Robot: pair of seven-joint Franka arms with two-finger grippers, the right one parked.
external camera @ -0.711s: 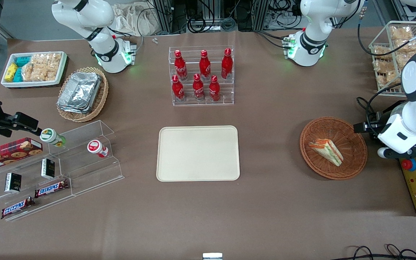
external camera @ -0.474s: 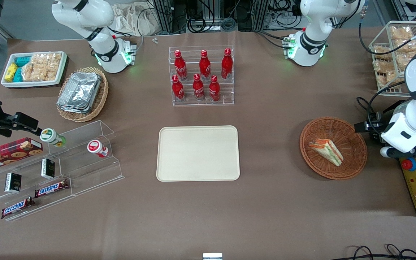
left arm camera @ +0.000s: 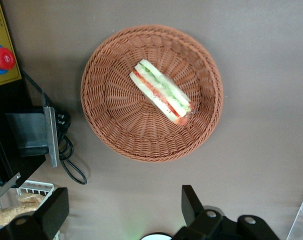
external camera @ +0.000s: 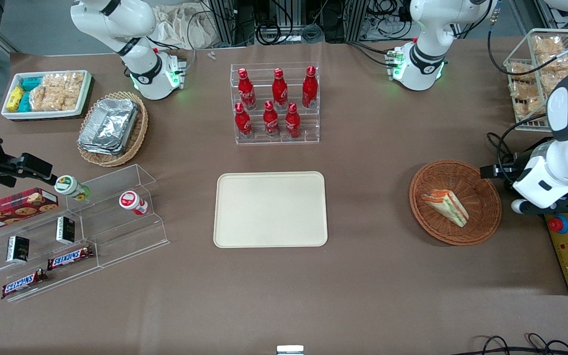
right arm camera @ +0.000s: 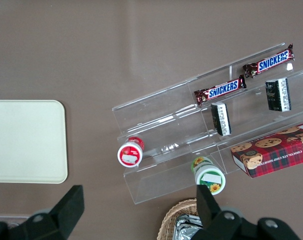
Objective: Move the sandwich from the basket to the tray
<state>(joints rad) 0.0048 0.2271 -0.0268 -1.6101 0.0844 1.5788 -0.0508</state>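
Observation:
The sandwich [external camera: 445, 207], a white-bread wedge with orange-red and green filling, lies in the round reddish-brown wicker basket [external camera: 481, 197]. It also shows in the left wrist view [left arm camera: 161, 93], lying on its side in the middle of the basket [left arm camera: 121, 125]. The cream tray [external camera: 270, 209] lies flat mid-table, toward the parked arm from the basket, with nothing on it; it also shows in the right wrist view [right arm camera: 26, 140]. My left gripper [external camera: 492, 171] hangs open and empty above the table just outside the basket's rim, at the working arm's end; its fingers [left arm camera: 189, 197] stand wide apart.
A yellow control box with a red button [external camera: 567, 246] and cables lie beside the basket at the table's end. A wire basket of packaged snacks [external camera: 535, 74] stands farther back. A rack of red bottles [external camera: 276, 103] stands farther back than the tray.
My left arm has shifted slightly, its gripper edging a little toward the basket and farther back. The sandwich, basket and tray have not moved.

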